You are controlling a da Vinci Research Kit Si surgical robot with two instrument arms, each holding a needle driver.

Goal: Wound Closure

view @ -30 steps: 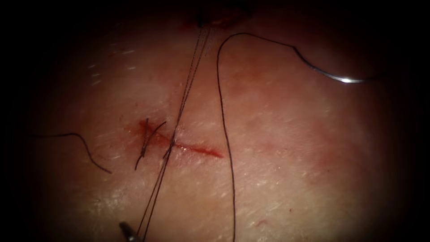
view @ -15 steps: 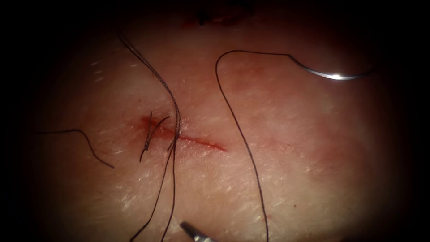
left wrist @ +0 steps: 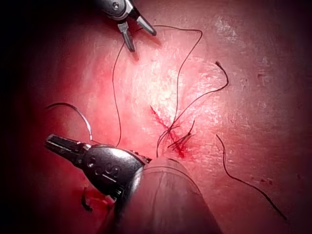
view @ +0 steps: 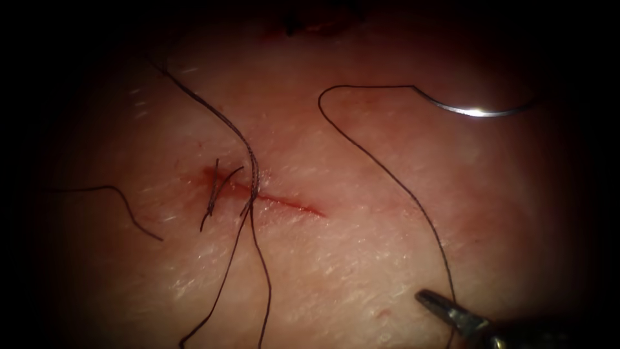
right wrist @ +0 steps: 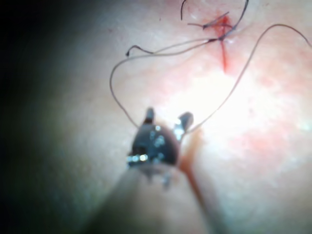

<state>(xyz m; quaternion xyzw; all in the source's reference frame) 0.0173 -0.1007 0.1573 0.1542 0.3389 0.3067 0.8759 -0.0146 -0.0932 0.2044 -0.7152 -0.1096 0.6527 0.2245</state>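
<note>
The cut (view: 284,203) runs across the middle of the tissue (view: 387,245). The curved needle (view: 478,111) lies free on the tissue, right of the cut, out of the tissue. Its thread (view: 381,161) loops left, then runs down to my right tool (view: 423,296), whose jaws stand open (right wrist: 168,114) with the thread passing beside one fingertip (right wrist: 186,117). A slack doubled thread (view: 252,174) crosses the cut at a stitch. My left tool (left wrist: 51,141) is shut and holds nothing; the needle (left wrist: 78,114) lies just past its tip. The right tool (left wrist: 141,41) also appears there, open.
A tied stitch with short cut ends (view: 216,190) sits at the cut's left end. A loose piece of thread (view: 123,207) lies further left. Red fluid (view: 303,210) lines the cut. A dark red patch (view: 310,27) marks the far edge.
The doubled thread through the stitch was taut a second ago and now lies slack. My right tool moved right along the near edge. The needle's thread swung right with it.
</note>
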